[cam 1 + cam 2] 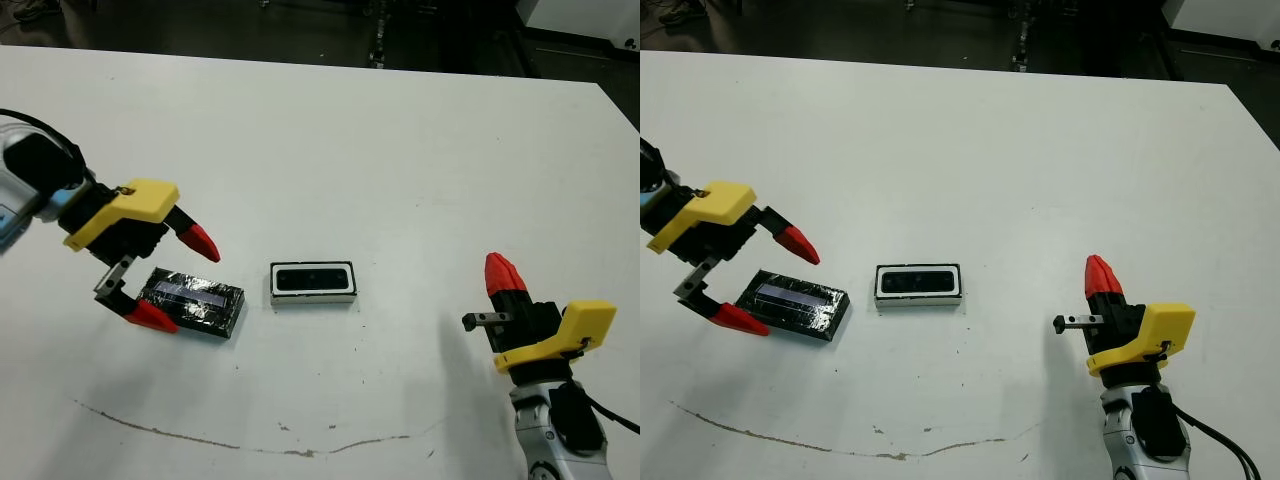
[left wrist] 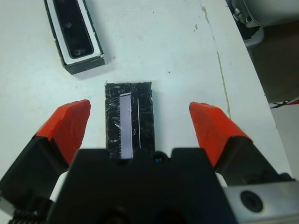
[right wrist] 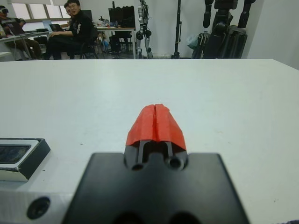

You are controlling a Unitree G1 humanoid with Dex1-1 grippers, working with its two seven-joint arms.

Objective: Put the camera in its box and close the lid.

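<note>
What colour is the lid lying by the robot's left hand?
Glossy black lid with a silvery strip, clearest in the left wrist view.

A: Lid (image 2: 129, 117) — black, glossy, crinkly skin like foil or film, with a silvery reflective strip along the top.

B: Box (image 1: 313, 283)?

A: Sides look smooth, white and matt, the rim thin and black. The camera (image 1: 313, 279) inside it is black and smooth, its face faintly shiny.

B: Desk (image 1: 400, 170)?

A: White, smooth, mostly matt with a soft sheen. It's scuffed, with a thin dirty arc near the front edge and small dark specks.

B: Left gripper (image 1: 172, 274)?

A: Fingers (image 2: 70, 126) have red plastic tips, matt and slightly grainy. Body looks black matt plastic, with a yellow plastic housing.

B: Right gripper (image 3: 156, 122)?

A: Same red tips, with a small metal pin at the side.
</note>
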